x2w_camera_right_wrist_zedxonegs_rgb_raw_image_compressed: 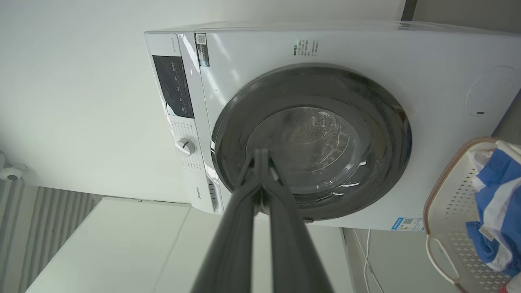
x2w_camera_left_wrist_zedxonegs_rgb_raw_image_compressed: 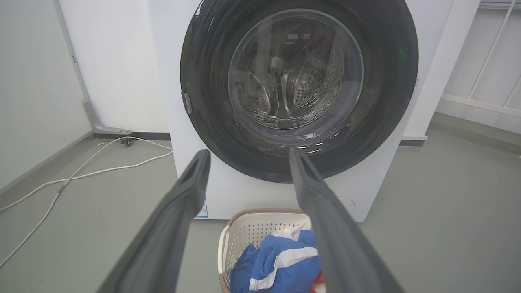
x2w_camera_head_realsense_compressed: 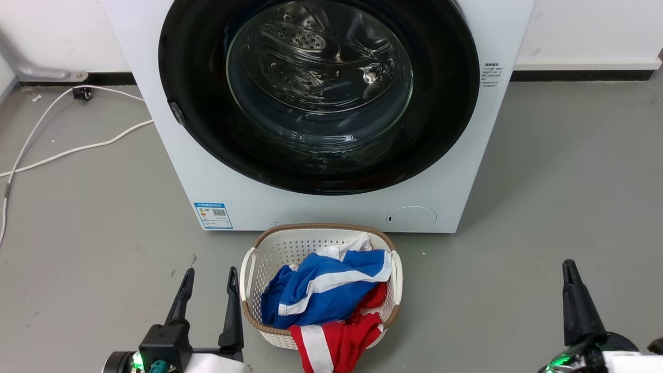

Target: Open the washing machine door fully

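Note:
The washing machine (x2w_camera_head_realsense_compressed: 311, 210) stands straight ahead, a white box on the grey floor. Its washing machine door (x2w_camera_head_realsense_compressed: 318, 93) is a wide glossy black ring around a clear glass bowl and lies flush against the front; the steel drum shows through the glass. A small dark latch (x2w_camera_head_realsense_compressed: 177, 112) sits on the door's left edge. My left gripper (x2w_camera_head_realsense_compressed: 211, 272) is open and empty, low and left of the basket, well short of the door (x2w_camera_left_wrist_zedxonegs_rgb_raw_image_compressed: 299, 81). My right gripper (x2w_camera_head_realsense_compressed: 568, 267) is at the lower right, fingers pressed together (x2w_camera_right_wrist_zedxonegs_rgb_raw_image_compressed: 260, 152), holding nothing, away from the door (x2w_camera_right_wrist_zedxonegs_rgb_raw_image_compressed: 311, 142).
A white laundry basket (x2w_camera_head_realsense_compressed: 269, 243) with blue, white and red clothes sits on the floor against the machine's front, between my grippers. White cables (x2w_camera_head_realsense_compressed: 62, 150) trail over the floor to the left. A wall runs behind the machine.

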### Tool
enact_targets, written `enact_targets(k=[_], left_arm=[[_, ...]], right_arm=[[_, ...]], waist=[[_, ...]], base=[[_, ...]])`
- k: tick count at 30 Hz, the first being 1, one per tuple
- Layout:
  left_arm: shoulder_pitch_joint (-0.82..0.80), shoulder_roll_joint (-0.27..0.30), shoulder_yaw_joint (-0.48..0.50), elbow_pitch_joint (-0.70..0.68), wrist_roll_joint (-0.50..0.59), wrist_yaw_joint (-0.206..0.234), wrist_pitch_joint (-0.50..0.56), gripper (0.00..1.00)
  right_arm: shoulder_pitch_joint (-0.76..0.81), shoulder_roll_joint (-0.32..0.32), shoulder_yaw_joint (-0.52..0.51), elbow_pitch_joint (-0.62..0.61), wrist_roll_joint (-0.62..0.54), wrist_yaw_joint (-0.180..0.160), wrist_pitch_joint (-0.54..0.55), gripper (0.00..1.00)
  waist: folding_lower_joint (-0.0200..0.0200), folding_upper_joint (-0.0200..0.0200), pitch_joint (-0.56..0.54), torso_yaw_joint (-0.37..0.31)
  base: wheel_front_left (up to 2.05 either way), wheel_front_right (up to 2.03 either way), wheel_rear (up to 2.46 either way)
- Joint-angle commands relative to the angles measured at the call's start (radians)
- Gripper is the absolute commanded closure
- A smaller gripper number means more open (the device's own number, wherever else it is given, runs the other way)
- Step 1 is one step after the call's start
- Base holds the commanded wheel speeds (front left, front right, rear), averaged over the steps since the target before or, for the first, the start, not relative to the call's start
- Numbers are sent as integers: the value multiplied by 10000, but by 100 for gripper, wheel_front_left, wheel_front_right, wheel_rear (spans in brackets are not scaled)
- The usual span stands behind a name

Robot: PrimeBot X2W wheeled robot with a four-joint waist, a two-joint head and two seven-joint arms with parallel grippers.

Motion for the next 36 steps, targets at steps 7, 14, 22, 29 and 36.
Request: enact_targets(k=[7,14,22,29,36], left_arm=[[51,-3,-30,-38,90,77,-28,0],[60,-3,-8,-54,192,137,-28,0],[-41,-3,-29,-98,323,189,-28,0],[-246,-3,-29,-184,419,222,-28,0],[-650,-3,-116,-316,525,277,-28,0]], right_arm=[[315,82,-835,-76,1355,1,1455,100],[376,184,-1050,175,948,1,1865,100],[189,223,-1097,247,737,1,1863,100],[-806,154,-2018,543,694,1,1801,100],[-2519,-418,-3091,1292,604,1,1939,100]], waist=[[0,0,25,43],[0,0,41,57],[0,0,123,92],[0,0,398,169],[0,0,1015,366]], base=[[0,0,0],[0,0,0],[0,0,0],[0,0,0],[0,0,0]])
